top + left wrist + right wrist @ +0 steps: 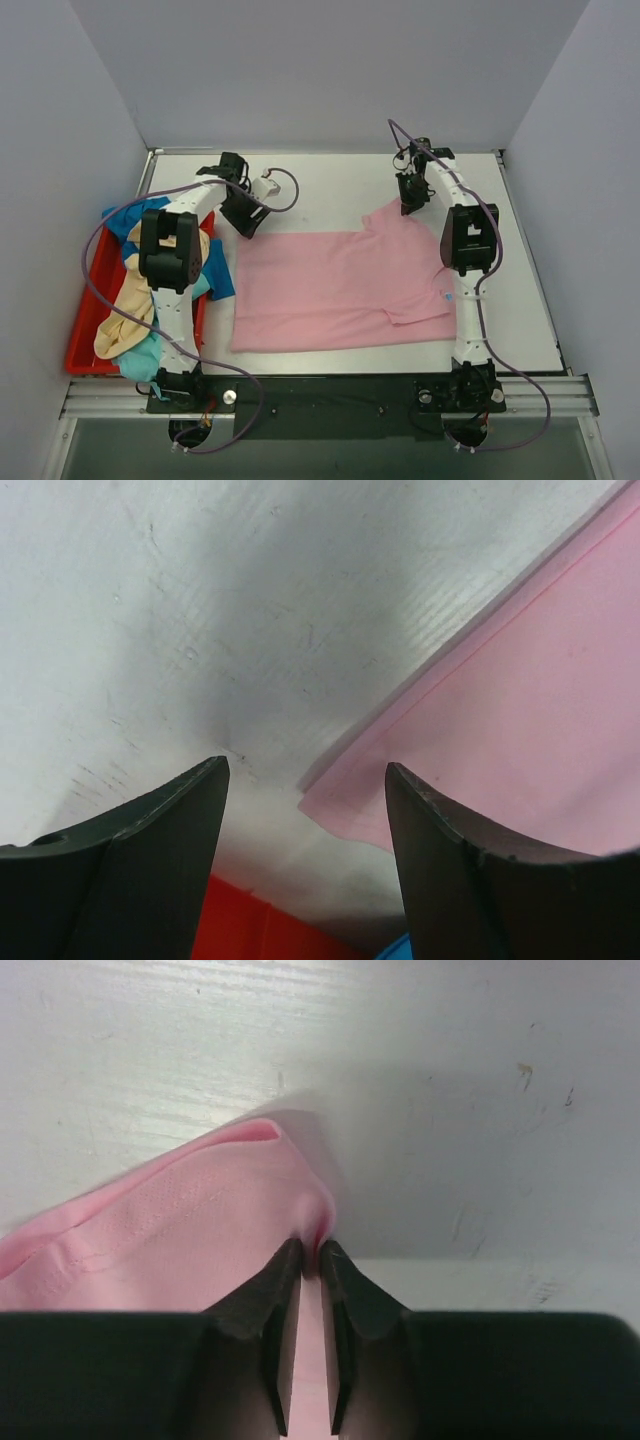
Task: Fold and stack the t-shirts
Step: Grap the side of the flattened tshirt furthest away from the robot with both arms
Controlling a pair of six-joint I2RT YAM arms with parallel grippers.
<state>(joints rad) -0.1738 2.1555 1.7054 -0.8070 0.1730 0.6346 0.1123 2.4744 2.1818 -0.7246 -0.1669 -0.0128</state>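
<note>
A light pink t-shirt lies spread flat across the middle of the table. My right gripper is at its far right sleeve, and in the right wrist view its jaws are shut on a pinch of pink cloth. My left gripper hovers at the shirt's far left corner. Seen from the left wrist, its fingers stand wide open, with the pink corner lying between them, untouched. More t-shirts, cream-yellow, blue and teal, are heaped at the left.
A red tray at the table's left edge holds the heap of shirts, under the left arm. Grey walls close in the back and sides. A metal rail runs along the near edge by the arm bases.
</note>
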